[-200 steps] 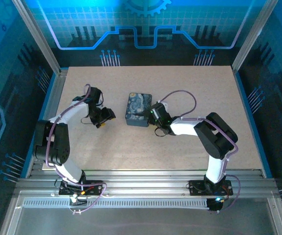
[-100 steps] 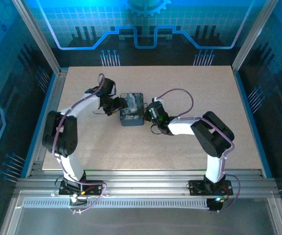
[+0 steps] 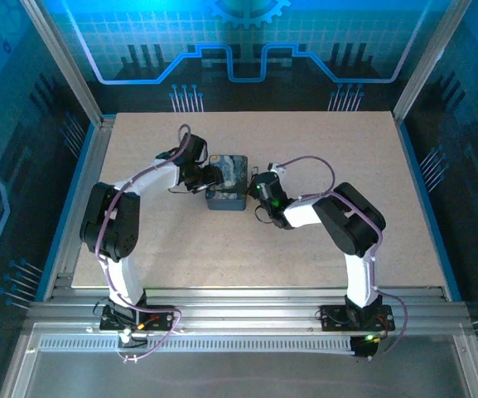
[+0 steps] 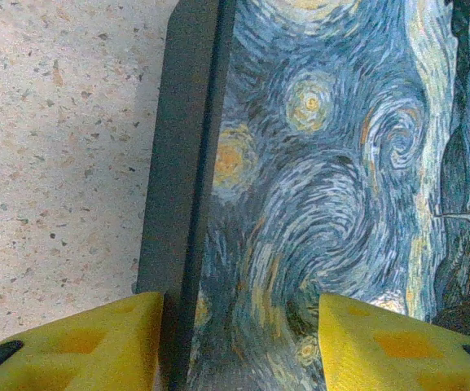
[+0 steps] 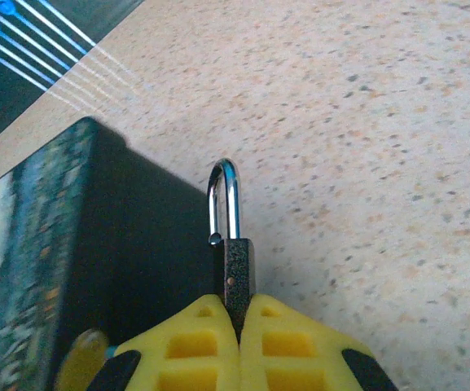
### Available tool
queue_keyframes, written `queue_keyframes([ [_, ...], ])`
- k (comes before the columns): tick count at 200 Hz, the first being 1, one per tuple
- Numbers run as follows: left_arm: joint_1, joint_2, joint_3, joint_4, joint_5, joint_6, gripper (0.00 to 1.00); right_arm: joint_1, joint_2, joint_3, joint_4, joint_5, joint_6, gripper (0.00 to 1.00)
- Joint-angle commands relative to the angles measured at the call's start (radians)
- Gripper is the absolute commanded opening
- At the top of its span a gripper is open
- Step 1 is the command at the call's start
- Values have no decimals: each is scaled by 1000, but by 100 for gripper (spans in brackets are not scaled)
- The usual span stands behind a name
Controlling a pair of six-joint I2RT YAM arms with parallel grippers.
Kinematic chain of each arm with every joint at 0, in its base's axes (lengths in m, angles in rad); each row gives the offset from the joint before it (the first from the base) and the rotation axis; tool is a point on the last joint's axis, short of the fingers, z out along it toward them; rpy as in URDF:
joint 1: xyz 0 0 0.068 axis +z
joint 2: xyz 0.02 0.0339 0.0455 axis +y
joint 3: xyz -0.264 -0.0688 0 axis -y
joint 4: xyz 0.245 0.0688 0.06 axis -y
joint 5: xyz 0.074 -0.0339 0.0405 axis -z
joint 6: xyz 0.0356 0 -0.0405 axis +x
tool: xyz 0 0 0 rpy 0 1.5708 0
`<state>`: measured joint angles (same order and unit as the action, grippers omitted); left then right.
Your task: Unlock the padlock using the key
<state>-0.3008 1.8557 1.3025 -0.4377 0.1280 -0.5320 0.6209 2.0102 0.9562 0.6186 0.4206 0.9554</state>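
Right jaws clamp shut on the padlock [image 5: 239,269], its shackle [image 5: 224,195] jutting past their tips, just beside the Starry Night-print box [image 4: 316,179]; left jaws stand half-open astride the box's edge. A firm, level hold should ease the key's entry.

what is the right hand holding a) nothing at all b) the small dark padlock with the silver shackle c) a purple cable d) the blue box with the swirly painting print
b: in the right wrist view the right hand is shut on the body of the small dark padlock with the silvery shackle, whose loop points away from the hand, right beside the dark blue box with the swirly painting print.
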Motion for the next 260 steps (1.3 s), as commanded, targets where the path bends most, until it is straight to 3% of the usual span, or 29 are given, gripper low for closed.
queue_keyframes([
  [1,-20,26,-66,-125,-42,1,51,-26,6,-2,105,54,53,0],
  [15,-13,10,-63,-127,-41,-15,53,-45,-29,-23,77,34,56,0],
  [28,-2,-13,-51,-128,-33,-25,56,-61,-82,-24,-74,15,62,0],
  [43,7,-43,-25,-133,-14,-21,59,-88,-130,-5,-289,-44,62,13],
  [67,30,-99,5,-124,25,-4,68,-118,-175,-6,-492,-138,-25,45],
  [75,43,-125,-1,-108,35,1,95,-123,-197,-18,-535,-130,-46,53],
  [77,47,-132,-3,-102,38,2,98,-124,-205,-23,-543,-126,-49,55],
  [92,88,-166,-25,-76,43,6,99,-142,-276,-71,-537,-115,-123,60],
  [108,139,-190,-64,-44,22,18,99,-163,-354,-130,-537,-107,-256,99],
  [130,171,-246,-164,41,-141,78,99,-204,-429,-143,-554,-138,-510,100],
  [152,173,-385,-357,259,-306,235,99,-258,-512,-165,-568,-138,-701,100],
  [179,195,-489,-599,558,-417,515,99,-442,-593,-267,-451,-374,-601,100],
  [189,211,-495,-657,627,-451,557,99,-500,-601,-283,-442,-438,-564,100],
  [212,253,-477,-755,795,-427,536,99,-579,-642,-299,-438,-529,-569,100],
  [225,256,-447,-807,959,-416,547,99,-576,-691,-284,-500,-456,-677,100],
  [241,263,-416,-804,1030,-391,532,99,-589,-734,-302,-505,-359,-801,100],
  [260,267,-354,-854,1190,-333,520,99,-635,-731,-368,-411,-371,-866,100],
])
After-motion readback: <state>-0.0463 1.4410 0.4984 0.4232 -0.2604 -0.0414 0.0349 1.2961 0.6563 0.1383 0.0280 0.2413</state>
